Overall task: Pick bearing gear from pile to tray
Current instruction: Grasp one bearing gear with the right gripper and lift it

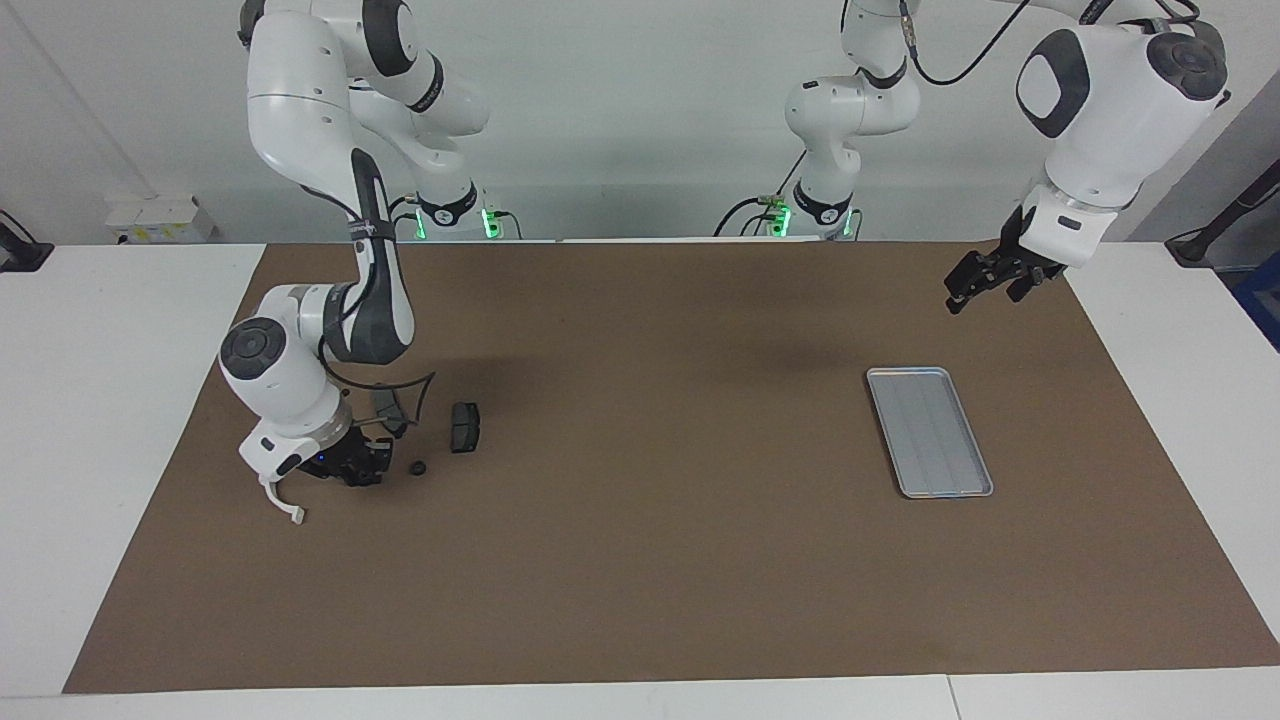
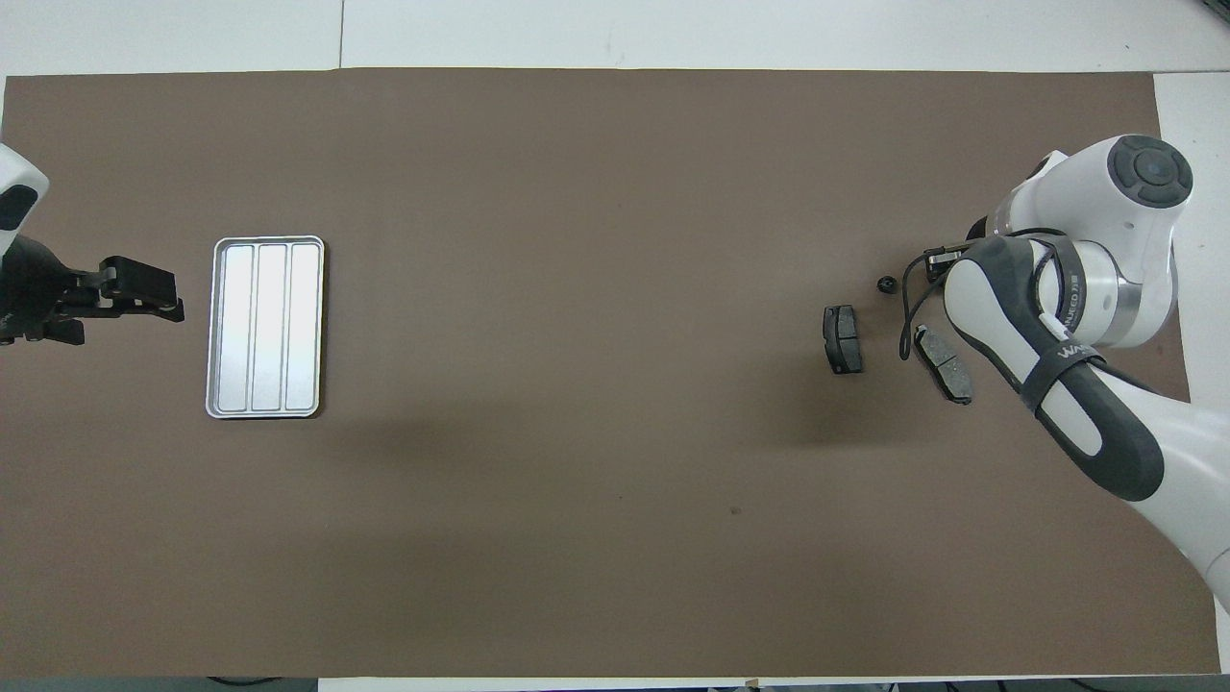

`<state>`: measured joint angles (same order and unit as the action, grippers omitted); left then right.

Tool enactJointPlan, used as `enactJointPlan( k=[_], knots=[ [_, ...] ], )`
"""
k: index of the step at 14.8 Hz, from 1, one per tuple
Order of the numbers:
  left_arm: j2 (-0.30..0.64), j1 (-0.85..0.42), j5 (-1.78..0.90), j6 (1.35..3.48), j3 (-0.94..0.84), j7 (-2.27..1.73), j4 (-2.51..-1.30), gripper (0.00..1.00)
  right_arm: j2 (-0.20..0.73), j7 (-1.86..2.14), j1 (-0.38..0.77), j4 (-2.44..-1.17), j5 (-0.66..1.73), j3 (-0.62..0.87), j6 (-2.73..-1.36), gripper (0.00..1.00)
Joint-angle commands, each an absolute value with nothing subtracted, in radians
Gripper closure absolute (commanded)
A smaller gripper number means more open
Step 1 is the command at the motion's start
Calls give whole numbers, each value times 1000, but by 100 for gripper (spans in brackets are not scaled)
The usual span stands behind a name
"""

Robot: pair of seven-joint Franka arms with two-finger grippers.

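Observation:
The pile lies toward the right arm's end of the table. It shows two dark grey pad plates (image 1: 465, 427) (image 1: 390, 410) and a small black ring (image 1: 418, 468). In the overhead view the plates (image 2: 844, 338) (image 2: 944, 363) and the ring (image 2: 886, 284) also show. My right gripper (image 1: 355, 468) is down low at the pile, just beside the ring. The arm hides this gripper from above. The silver tray (image 1: 930, 432) (image 2: 266, 327) is empty. My left gripper (image 1: 985, 292) (image 2: 144, 288) waits open in the air beside the tray.
A brown mat (image 1: 650, 560) covers the table, with white table edges (image 1: 120, 400) around it. The right arm's elbow and forearm (image 2: 1057, 336) hang over the pile.

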<state>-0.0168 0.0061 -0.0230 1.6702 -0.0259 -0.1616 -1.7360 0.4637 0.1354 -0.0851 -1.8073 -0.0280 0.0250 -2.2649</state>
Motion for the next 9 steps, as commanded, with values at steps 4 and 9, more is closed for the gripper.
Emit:
enactJointPlan(
  k=[4, 9],
  knots=[
    [-49, 2, -34, 1690, -21, -153, -1772, 0, 430, 121, -77, -1685, -38, 47, -2130, 100],
    [-49, 3, -34, 1689, -21, -153, -1772, 0, 433, -102, 76, -1454, -55, 49, -1915, 100]
  ],
)
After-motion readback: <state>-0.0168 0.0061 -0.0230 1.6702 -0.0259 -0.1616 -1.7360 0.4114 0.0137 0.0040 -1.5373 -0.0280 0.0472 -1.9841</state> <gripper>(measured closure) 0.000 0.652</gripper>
